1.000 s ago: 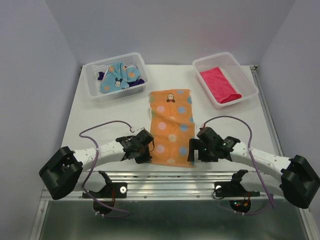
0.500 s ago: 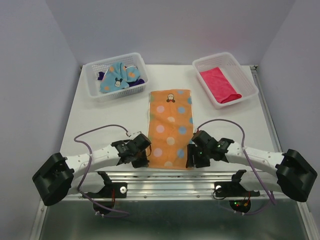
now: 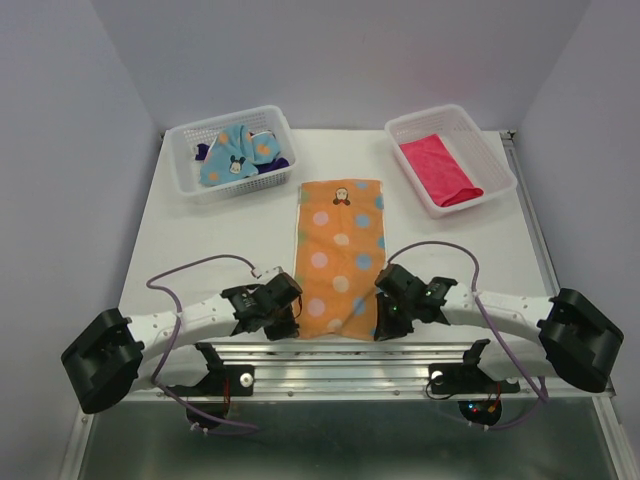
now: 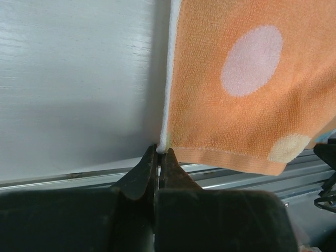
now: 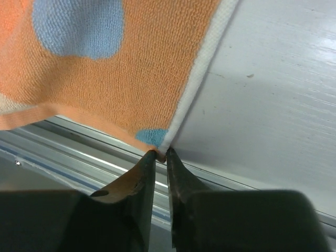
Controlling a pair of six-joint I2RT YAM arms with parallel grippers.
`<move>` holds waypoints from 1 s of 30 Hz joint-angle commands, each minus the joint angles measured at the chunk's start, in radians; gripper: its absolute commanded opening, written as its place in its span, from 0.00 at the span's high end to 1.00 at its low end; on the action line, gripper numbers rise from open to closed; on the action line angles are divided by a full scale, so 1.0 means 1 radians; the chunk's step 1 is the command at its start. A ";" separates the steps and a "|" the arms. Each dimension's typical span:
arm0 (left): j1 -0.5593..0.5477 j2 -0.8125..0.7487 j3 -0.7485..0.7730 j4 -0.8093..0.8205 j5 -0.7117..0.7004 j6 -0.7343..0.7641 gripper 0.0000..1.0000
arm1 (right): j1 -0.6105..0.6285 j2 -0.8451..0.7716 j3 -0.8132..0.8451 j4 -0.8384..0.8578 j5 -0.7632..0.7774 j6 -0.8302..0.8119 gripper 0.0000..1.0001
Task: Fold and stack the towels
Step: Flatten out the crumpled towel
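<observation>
A white worktop [image 3: 210, 240] filled the space between pale walls, with a metal rail [image 3: 340, 355] along its near edge. The orange towel [image 3: 340, 255], dotted white, blue and yellow, lay flat and lengthwise in the middle. Its near end reached the rail.

Only the overhead view took in the far side. There the left basket [image 3: 185, 180] held a crumpled blue towel [image 3: 232, 155] and a purple towel [image 3: 280, 162], and the right basket [image 3: 495, 165] held a folded pink towel [image 3: 440, 168].

That view left the grips unclear, but the wrist cameras showed them. The left fingers [image 3: 283, 322] were pressed together on the towel's near left corner at its white edging. The right fingers [image 3: 385, 322] pinched the near right corner beside a blue spot.
</observation>
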 commanded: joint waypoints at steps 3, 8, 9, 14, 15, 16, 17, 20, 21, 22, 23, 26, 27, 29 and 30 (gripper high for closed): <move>-0.009 -0.037 -0.021 -0.002 -0.021 -0.020 1.00 | 0.008 -0.010 -0.002 -0.030 0.108 0.019 0.92; -0.012 -0.067 -0.036 -0.002 -0.019 -0.029 1.00 | 0.009 -0.019 -0.010 -0.016 0.108 0.008 0.99; -0.014 -0.074 -0.036 0.001 -0.018 -0.020 1.00 | 0.009 -0.034 -0.005 -0.021 0.108 -0.004 0.99; -0.046 -0.138 -0.007 0.006 -0.002 0.018 1.00 | 0.008 -0.142 0.099 -0.154 0.136 -0.088 0.99; -0.056 -0.152 -0.006 0.001 0.004 0.017 1.00 | 0.009 -0.198 0.111 -0.165 0.121 -0.088 0.99; -0.060 -0.178 -0.006 -0.003 0.009 0.015 1.00 | 0.009 -0.231 0.114 -0.182 0.069 -0.099 0.99; -0.061 -0.178 -0.006 -0.005 0.009 0.014 1.00 | 0.009 -0.254 0.116 -0.191 0.069 -0.104 0.99; -0.067 -0.254 -0.015 -0.002 0.074 0.008 1.00 | 0.009 -0.321 0.099 -0.233 -0.049 -0.102 0.99; -0.069 -0.273 -0.016 -0.002 0.094 -0.001 1.00 | 0.009 -0.338 0.090 -0.240 -0.065 -0.101 0.99; -0.070 -0.290 -0.021 -0.006 0.102 -0.006 1.00 | 0.009 -0.363 0.082 -0.260 -0.079 -0.093 0.99; -0.073 -0.323 -0.024 -0.014 0.107 -0.012 1.00 | 0.009 -0.381 0.081 -0.276 -0.092 -0.086 0.99; -0.077 -0.371 -0.030 -0.049 0.114 -0.044 1.00 | 0.009 -0.445 0.090 -0.320 -0.097 -0.066 0.99; -0.084 -0.393 -0.030 -0.054 0.119 -0.051 1.00 | 0.009 -0.490 0.091 -0.323 -0.106 -0.061 0.99; -0.095 -0.408 -0.020 -0.057 0.128 -0.064 1.00 | 0.008 -0.530 0.090 -0.325 -0.118 -0.044 0.99; -0.112 -0.411 -0.013 -0.057 0.125 -0.067 1.00 | 0.009 -0.553 0.081 -0.322 -0.122 -0.042 0.99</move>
